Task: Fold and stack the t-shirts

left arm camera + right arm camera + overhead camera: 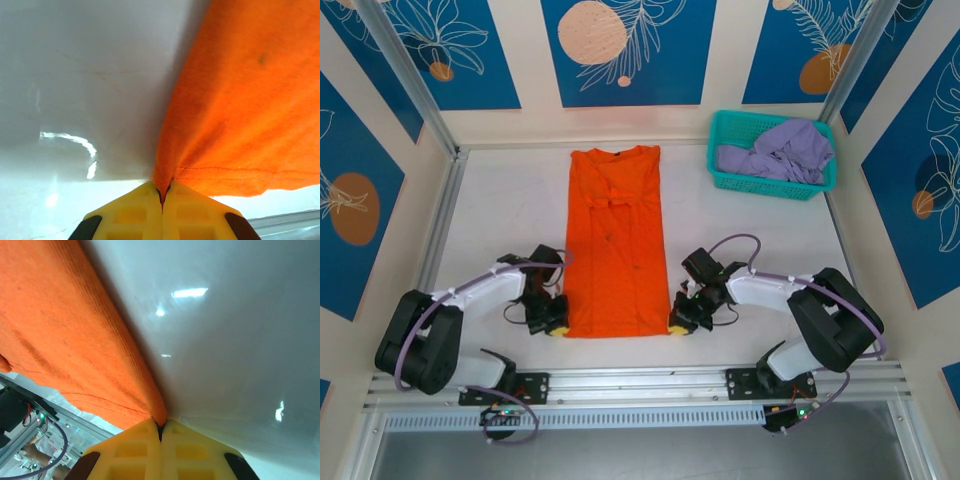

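Rail: an aluminium rail (640, 385) runs along the near edge of the table (510, 215), nearer to me than the hem of the orange t-shirt (617, 240). Both arm bases are bolted to it.
Left hand: the left hand (552, 322) sits at the orange t-shirt's near left corner. It is closed and pinches that corner of the hem. In the left wrist view the yellow fingers (130, 215) meet, and a fold of orange cloth runs into the seam between them.
Right hand: the right hand (682, 322) sits at the orange t-shirt's near right corner. It is closed and grips that corner. In the right wrist view the cloth edge ends where the two yellow fingers (195, 452) press together.
Orange t-shirt: it lies flat on the table as a long narrow strip between the two hands. The hem is at the near end and the collar at the far end. The sleeves appear folded in over the body. A few faint dark specks show on the cloth.
Basket: a teal mesh basket (772, 184) stands on the table beyond and to the right of the orange t-shirt's collar, apart from it.
Lavender t-shirt: the lavender t-shirt (785, 150) lies crumpled inside the basket, with part of it draped over the far right rim.
Walls: blue patterned wall panels (625, 50) stand behind the orange t-shirt's collar end.
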`<state>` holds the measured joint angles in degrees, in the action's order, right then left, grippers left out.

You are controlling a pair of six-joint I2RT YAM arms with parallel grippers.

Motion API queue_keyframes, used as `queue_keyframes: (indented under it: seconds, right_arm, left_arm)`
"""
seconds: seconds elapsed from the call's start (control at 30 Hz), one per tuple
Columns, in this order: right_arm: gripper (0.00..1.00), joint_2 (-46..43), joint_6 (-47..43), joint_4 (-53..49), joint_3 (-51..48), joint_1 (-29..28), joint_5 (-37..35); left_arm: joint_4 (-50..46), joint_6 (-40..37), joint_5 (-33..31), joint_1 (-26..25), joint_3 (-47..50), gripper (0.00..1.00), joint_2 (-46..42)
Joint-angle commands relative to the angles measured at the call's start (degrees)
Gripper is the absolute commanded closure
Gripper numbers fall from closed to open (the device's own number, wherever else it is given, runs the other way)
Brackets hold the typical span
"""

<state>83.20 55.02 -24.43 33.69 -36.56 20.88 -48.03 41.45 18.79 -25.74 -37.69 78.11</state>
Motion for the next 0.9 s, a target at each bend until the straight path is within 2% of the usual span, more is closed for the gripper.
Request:
queue_keyframes:
  seconds: [0.0, 0.33, 0.43, 0.5, 0.67, 0.87]
  right_arm:
    - [1.0, -2.94, -1.31, -5.98, -0.9, -0.77, 2.92]
    - [1.0, -21.2, 7.26, -12.52, -8.64, -6.67, 5.42]
    - [1.0, -27.24, 10.19, -14.56, -8.98, -6.82, 4.26]
    - [1.0, -29.65, 10.44, -16.66, -7.11, -5.69, 3.26]
    - [1.0, -27.08, 5.98, -21.94, 2.22, 2.29, 2.21]
    - [1.0, -13.82, -0.89, -24.51, 16.37, 12.98, 2.14]
  left_arm:
    - [-6.97, -0.6, -2.66, -4.29, -2.03, 1.0, -0.36]
    - [-16.7, 1.01, 4.75, -6.08, 0.99, 1.0, -10.96]
    - [-18.85, 1.53, 4.87, -6.0, 0.71, 1.0, -13.64]
    - [-20.44, 1.03, 4.15, -6.03, -3.09, 1.0, -13.34]
    - [-23.02, -1.13, 1.48, -5.54, -17.87, 1.0, -5.97]
    - [-21.33, -1.37, -0.21, -0.62, -32.44, 1.0, 4.95]
